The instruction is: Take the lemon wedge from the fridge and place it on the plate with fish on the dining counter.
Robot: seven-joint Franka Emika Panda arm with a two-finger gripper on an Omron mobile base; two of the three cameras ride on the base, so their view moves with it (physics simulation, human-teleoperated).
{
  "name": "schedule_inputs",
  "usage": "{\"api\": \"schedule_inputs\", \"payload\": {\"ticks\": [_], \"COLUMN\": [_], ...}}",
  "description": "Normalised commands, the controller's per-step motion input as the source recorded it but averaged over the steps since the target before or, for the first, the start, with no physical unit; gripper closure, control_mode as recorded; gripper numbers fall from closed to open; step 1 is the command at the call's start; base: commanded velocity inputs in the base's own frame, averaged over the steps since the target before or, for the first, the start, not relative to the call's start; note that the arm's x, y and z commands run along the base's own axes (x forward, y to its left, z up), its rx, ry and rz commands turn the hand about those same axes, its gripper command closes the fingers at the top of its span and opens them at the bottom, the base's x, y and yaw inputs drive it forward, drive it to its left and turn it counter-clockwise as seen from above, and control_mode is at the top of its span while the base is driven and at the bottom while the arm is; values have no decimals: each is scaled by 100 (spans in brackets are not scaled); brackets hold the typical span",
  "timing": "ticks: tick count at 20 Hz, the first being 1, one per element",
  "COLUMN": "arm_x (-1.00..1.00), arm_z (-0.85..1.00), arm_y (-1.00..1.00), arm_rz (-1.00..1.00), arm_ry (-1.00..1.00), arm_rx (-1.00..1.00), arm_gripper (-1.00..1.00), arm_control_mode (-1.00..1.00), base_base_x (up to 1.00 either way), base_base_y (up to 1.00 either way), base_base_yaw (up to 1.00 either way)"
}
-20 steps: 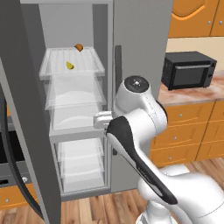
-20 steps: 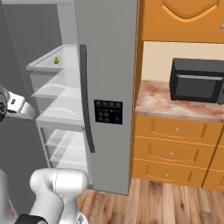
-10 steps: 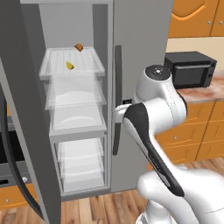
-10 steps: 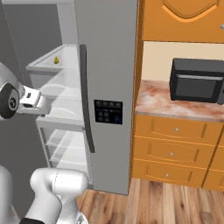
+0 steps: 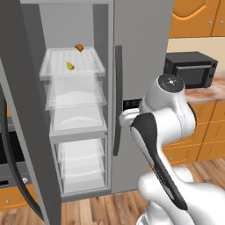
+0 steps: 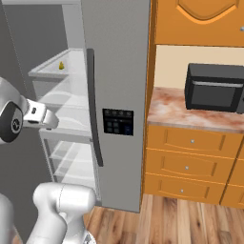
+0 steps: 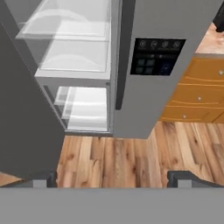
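Observation:
The lemon wedge (image 5: 70,66) lies on the top white shelf of the fridge (image 5: 140,44), whose left door stands wide open. In the right base view the lemon wedge (image 6: 61,66) is a small yellow speck on that same shelf of the fridge (image 6: 116,57). My gripper (image 7: 111,179) is open with nothing between its tips. It points down at the wood floor in front of the fridge (image 7: 148,96), well below the lemon's shelf and outside the fridge. The plate, the fish and the dining counter are out of view.
A small orange-brown lump (image 5: 79,47) sits at the back of the top shelf. The open fridge door (image 5: 26,110) stands at the left. A black microwave (image 5: 191,68) rests on a marbled top over orange cabinets (image 6: 190,162) to the fridge's right.
My arm has swung to the right, in front of the shut fridge door, carrying the hand with it. The gripper has stayed open. The lemon wedge has not moved.

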Motion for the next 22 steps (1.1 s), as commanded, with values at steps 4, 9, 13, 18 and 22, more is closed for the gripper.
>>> {"api": "schedule_inputs", "payload": {"ticks": [4, 9, 13, 18, 22], "arm_x": [0, 0, 0, 2, 0], "arm_z": [6, 0, 0, 0, 0], "arm_y": [28, 0, 0, 10, 0], "arm_rz": [-3, 0, 0, 0, 0], "arm_ry": [-7, 0, 0, 0, 0], "arm_rx": [7, 0, 0, 0, 0], "arm_gripper": [-100, -100, -100, -100, -100], "arm_control_mode": [-100, -100, -100, -100, 100], "base_base_x": [0, 0, 0, 0, 18], "base_base_y": [0, 0, 0, 0, 96], "base_base_yaw": [0, 0, 0, 0, -10]}}
